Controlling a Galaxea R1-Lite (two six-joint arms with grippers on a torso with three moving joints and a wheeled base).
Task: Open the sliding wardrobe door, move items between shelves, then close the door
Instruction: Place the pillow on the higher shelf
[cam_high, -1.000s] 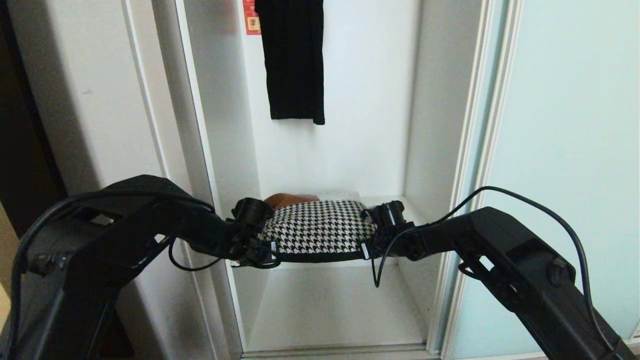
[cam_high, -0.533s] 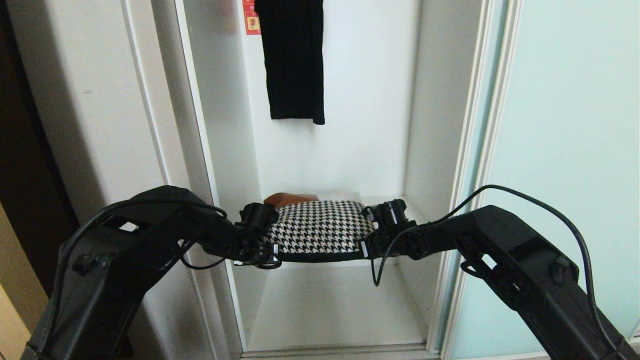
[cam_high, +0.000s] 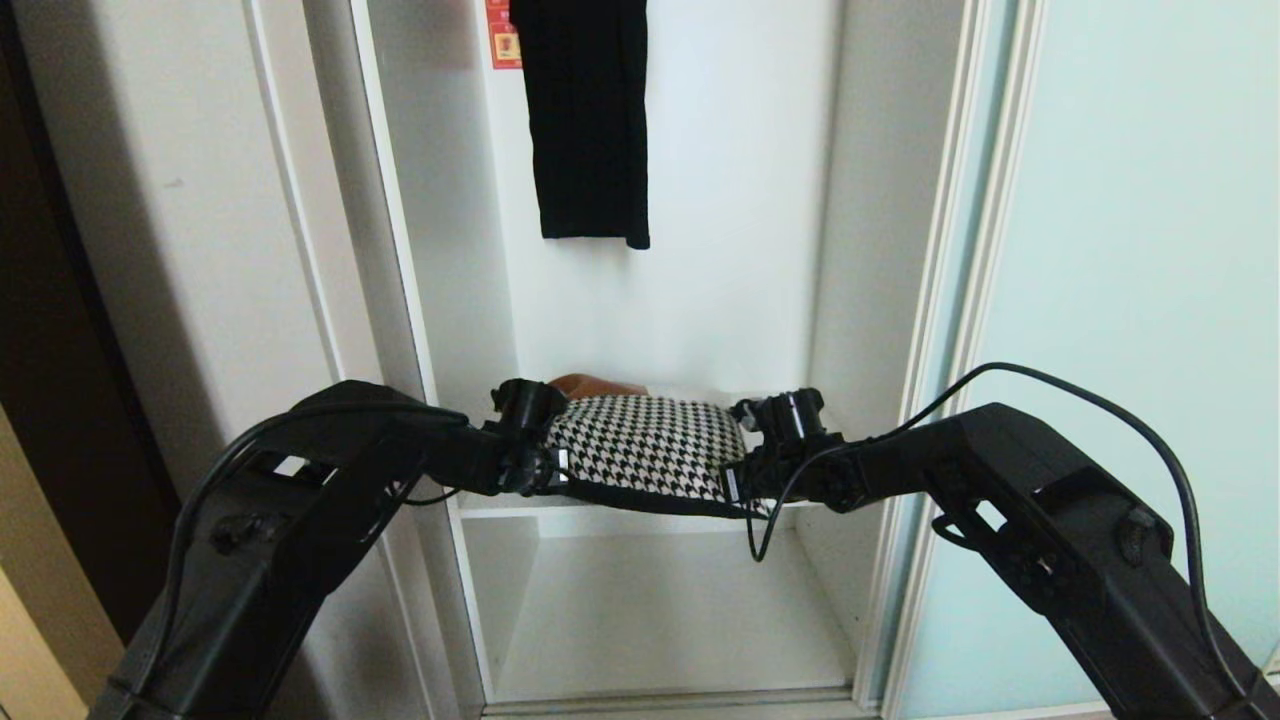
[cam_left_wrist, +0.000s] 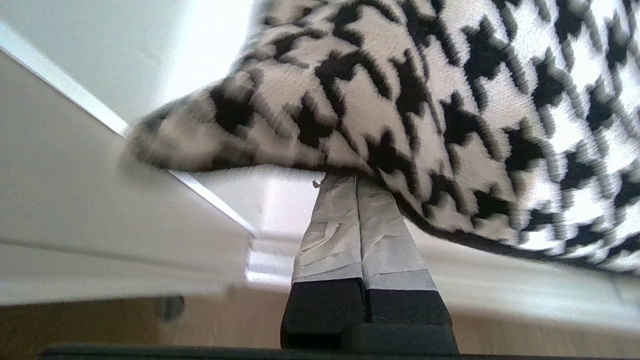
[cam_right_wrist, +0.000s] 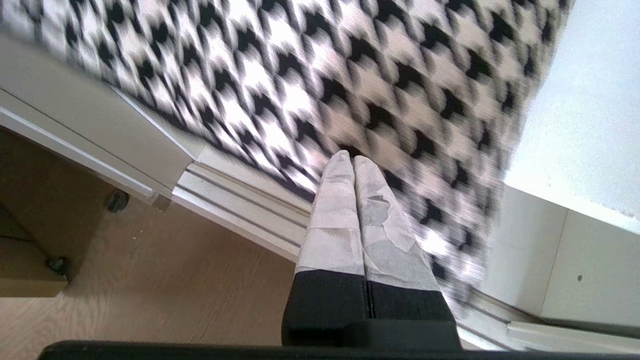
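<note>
One soft cloth, houndstooth in black and white, with a separate tan-orange item behind it, is held up between the two grippers at the front of the upper shelf (cam_high: 620, 513), its black underside sagging slightly over that shelf's front edge. Two shelves show in the open compartment: this upper one and a lower shelf (cam_high: 660, 620) beneath it.

Two grippers flank the cloth. The left gripper (cam_high: 552, 472) holds the cloth's left edge; in the left wrist view its taped jaws are pressed together with their tips against the fabric's underside, with cloth pinched between them. The right gripper (cam_high: 735, 485) holds the cloth's right edge, its taped jaws likewise pressed together with their tips against the houndstooth cloth.

One black ribbed garment (cam_high: 588, 120) hangs above the cloth against the back wall. Beside it, one small red label (cam_high: 502, 35) is stuck to the wall; its writing is too small to read.

One sliding wardrobe door (cam_high: 1140, 300), pale aqua frosted glass, stands to the right of the cloth's compartment, leaving it open.
</note>
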